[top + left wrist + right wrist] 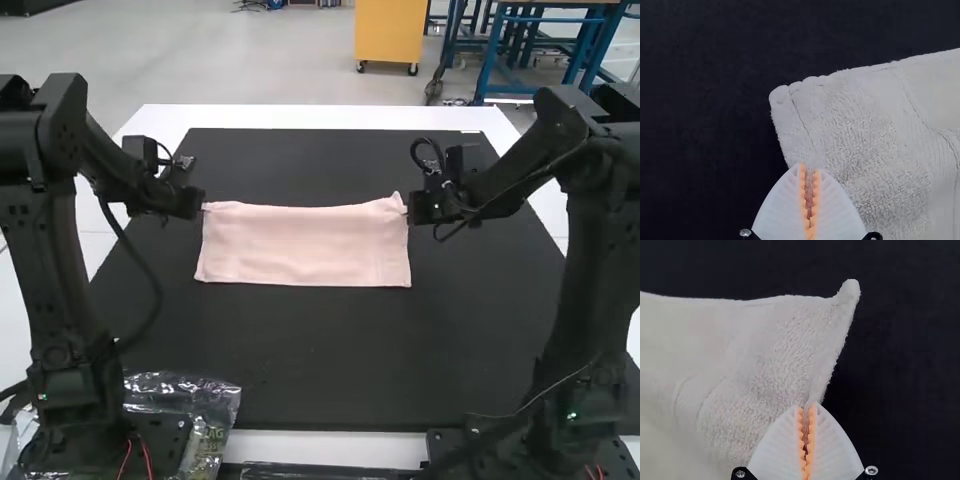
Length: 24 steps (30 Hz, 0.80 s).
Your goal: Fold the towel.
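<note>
The pale pink towel (305, 245) lies as a wide, flat strip across the dark mat. At its left end, near the far corner, is my left gripper (198, 208); my right gripper (412, 212) is at the opposite end. In the left wrist view, my left gripper (810, 172) is shut on the edge of the towel (870, 135), close to a corner. The right wrist view has my right gripper (806, 410) shut on the side edge of the towel (765, 360), with a pointed corner beyond the fingertips.
The black mat (330, 360) covers most of the white table (330, 117). A crumpled clear plastic bag (205, 410) lies at the near left, beside the left arm's base.
</note>
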Tool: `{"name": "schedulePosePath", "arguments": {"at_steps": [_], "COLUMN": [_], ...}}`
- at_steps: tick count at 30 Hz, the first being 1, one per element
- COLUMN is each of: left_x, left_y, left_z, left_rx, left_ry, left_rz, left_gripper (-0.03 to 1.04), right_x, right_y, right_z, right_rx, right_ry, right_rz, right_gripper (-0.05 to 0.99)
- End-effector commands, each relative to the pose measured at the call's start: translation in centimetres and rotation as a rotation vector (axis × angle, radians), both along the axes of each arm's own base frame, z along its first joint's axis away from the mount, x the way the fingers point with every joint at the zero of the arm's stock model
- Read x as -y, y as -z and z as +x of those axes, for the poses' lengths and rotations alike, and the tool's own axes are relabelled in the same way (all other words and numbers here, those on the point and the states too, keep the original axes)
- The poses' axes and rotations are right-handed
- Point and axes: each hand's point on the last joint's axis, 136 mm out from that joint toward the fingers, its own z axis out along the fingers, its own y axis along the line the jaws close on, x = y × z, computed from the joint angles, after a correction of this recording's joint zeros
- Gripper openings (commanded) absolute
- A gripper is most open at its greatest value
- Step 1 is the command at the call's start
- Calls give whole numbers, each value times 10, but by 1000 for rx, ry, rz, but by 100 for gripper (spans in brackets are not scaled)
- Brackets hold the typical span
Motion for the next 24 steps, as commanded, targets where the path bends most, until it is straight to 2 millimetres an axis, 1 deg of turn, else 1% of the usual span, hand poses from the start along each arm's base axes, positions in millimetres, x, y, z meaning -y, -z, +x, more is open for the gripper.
{"name": "schedulePosePath", "arguments": {"at_steps": [1, 5, 8, 10, 14, 19, 24], "left_x": [-13, -11, -9, -7, -3, 1, 3], "left_y": [-22, -34, -40, -44, -46, -37, -21], "left_z": [-5, -18, -30, -38, -56, -77, -97], "left_rx": [43, 51, 47, 36, 6, -27, -56], "left_ry": [-4, 3, 6, 11, 13, 30, 27], "left_rz": [32, 35, 41, 42, 41, 53, 58], "left_gripper": [2, 2, 2, 2, 2, 2, 2], "right_x": [14, 14, 14, 15, 16, 17, 19], "right_y": [-28, -37, -41, -42, -40, -31, -16], "right_z": [1, -14, -25, -34, -53, -73, -93], "right_rx": [46, 42, 33, 25, 4, -24, -66], "right_ry": [26, 15, 6, 2, -7, -15, -23], "right_rz": [20, 30, 34, 36, 42, 44, 44], "right_gripper": [-2, -2, -2, -2, -2, -2, -2]}}
